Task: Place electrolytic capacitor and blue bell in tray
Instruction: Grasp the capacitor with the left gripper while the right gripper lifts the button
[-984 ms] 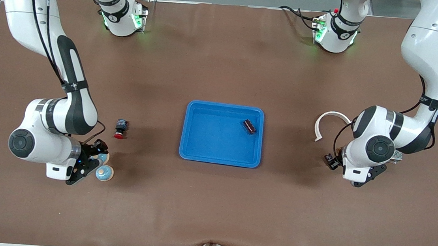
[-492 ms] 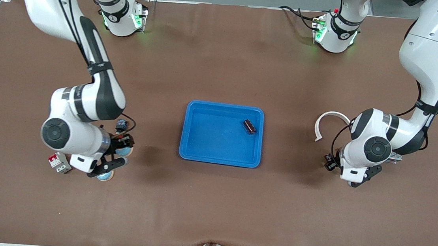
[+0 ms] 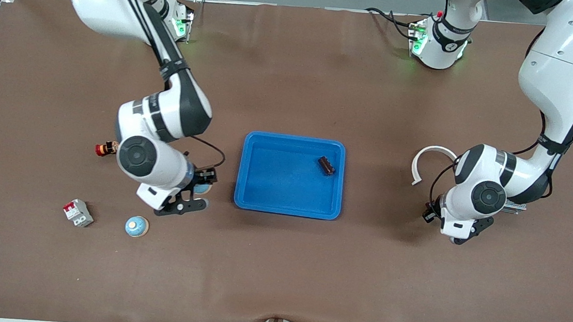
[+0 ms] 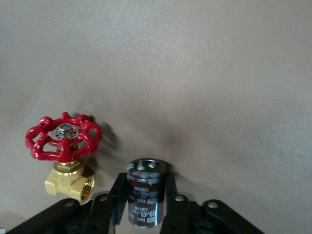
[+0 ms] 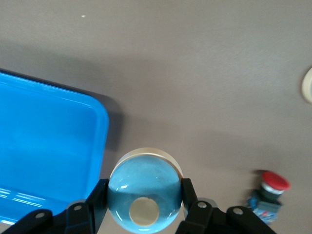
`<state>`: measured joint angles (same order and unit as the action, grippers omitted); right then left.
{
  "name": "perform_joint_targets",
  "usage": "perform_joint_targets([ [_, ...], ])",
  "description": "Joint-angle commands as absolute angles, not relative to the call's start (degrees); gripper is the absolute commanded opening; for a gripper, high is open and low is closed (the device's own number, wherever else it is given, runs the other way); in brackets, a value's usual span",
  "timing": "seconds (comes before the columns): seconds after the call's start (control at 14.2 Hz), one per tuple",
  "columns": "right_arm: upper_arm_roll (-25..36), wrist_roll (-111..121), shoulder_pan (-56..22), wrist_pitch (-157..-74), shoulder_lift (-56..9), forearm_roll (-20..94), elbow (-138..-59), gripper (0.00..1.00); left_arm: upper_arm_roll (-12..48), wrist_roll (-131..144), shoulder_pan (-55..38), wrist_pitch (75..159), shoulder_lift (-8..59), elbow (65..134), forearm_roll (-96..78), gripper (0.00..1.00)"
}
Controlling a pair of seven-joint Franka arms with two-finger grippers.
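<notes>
The blue tray (image 3: pixel 262 200) lies mid-table, and a dark capacitor (image 3: pixel 325 165) rests in its corner toward the left arm's end. My right gripper (image 3: pixel 195 190) hangs over the table just beside the tray's rim (image 5: pixel 100 131), shut on a blue bell (image 5: pixel 145 180). A second blue bell (image 3: pixel 136 226) sits on the table nearer the front camera. My left gripper (image 4: pixel 145 183), low at the left arm's end (image 3: pixel 432 213), is shut on a maroon electrolytic capacitor (image 4: pixel 144 200) lying on its side.
A red-handled brass valve (image 4: pixel 64 141) stands close beside the gripped capacitor. A red push-button (image 5: pixel 268 192), a red-and-white breaker (image 3: pixel 78 212) and a small red-capped part (image 3: pixel 105 149) lie toward the right arm's end. A white arc (image 3: pixel 432 158) lies near the left arm.
My right arm has lifted one blue bell and carried it from near the other bell toward the tray. My left gripper has closed on the capacitor.
</notes>
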<state>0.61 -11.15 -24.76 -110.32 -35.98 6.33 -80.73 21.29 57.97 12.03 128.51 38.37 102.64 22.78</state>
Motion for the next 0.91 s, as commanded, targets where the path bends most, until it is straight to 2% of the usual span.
perform_joint_targets([
  [0.0, 1.05, -16.77, -27.06, -112.49, -34.37, 6.77, -83.22, 0.50, 21.80, 58.45, 12.13, 129.11, 37.80, 102.92, 23.82, 0.00],
  [0.35, 1.05, -24.07, -31.46, -121.45, -34.37, 6.77, -88.85, 0.50, 25.83, 60.72, 11.69, 125.95, 34.54, 101.87, 22.94, 0.00],
  [0.63, 1.14, -27.76, -34.01, -123.48, -34.28, 6.77, -91.05, 0.50, 32.07, 68.01, 11.34, 121.38, 34.54, 98.27, 22.94, 0.00],
  [0.84, 1.14, -30.05, -35.51, -125.24, -34.45, 6.77, -92.02, 0.50, 34.71, 73.89, 9.42, 121.29, 35.33, 96.34, 22.85, 0.00],
])
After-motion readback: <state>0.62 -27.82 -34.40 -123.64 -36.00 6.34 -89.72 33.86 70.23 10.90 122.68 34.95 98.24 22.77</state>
